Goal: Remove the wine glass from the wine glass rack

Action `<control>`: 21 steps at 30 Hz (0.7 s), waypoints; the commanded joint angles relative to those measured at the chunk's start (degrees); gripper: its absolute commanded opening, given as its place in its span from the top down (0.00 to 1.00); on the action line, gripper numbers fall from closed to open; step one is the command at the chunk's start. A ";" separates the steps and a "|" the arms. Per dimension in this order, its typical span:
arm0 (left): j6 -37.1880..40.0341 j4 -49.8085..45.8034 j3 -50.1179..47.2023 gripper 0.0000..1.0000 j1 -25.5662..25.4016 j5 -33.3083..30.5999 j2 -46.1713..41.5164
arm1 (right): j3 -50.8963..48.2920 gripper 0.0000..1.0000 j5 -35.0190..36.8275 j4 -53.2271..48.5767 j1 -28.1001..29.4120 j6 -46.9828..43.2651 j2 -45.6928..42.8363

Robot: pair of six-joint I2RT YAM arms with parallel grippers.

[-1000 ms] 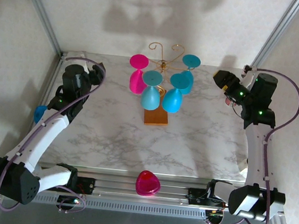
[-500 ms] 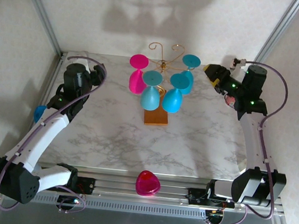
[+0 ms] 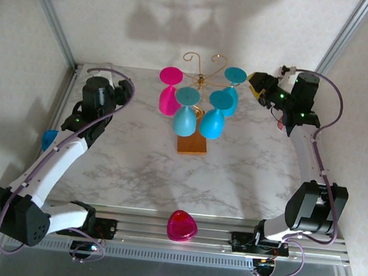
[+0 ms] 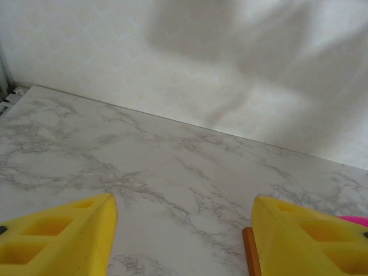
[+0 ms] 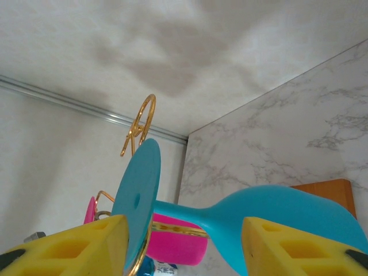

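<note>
- Wine glass rack (image 3: 200, 80): thin gold wire stem with curled scroll arms on a flat orange-brown wooden base (image 3: 192, 145), standing mid-rear on the marble surface (image 3: 135, 166)
- Wine glass (image 3: 235, 75): teal, hung foot-up at the rack's right rear; two more teal glasses (image 3: 186, 115) and a pink glass (image 3: 169, 93) hang alongside
- Right end effector (image 5: 184, 247): you see its yellow fingers parted, one on either side of the teal stem, not clamped on it
- Left end effector (image 4: 184, 241): jaws apart and empty, above the surface's left side

Bright, soft light casts blurred shadows on the wall (image 3: 183, 19).
</note>
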 commanded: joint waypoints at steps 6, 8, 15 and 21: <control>1.53 0.16 1.75 0.38 -1.06 0.16 -0.39 | 4.53 0.51 -1.94 3.34 1.74 1.88 1.72; 1.93 -0.07 1.74 0.38 -1.01 -0.18 -0.37 | 4.58 0.52 -1.86 3.79 1.97 2.22 2.09; 2.25 -0.01 1.40 0.37 -1.01 -0.46 -0.77 | 4.51 0.59 -2.50 5.71 2.23 3.92 3.36; 2.24 0.22 0.78 0.37 -1.15 -0.67 -0.88 | 5.16 0.62 -2.77 5.34 2.56 3.97 3.76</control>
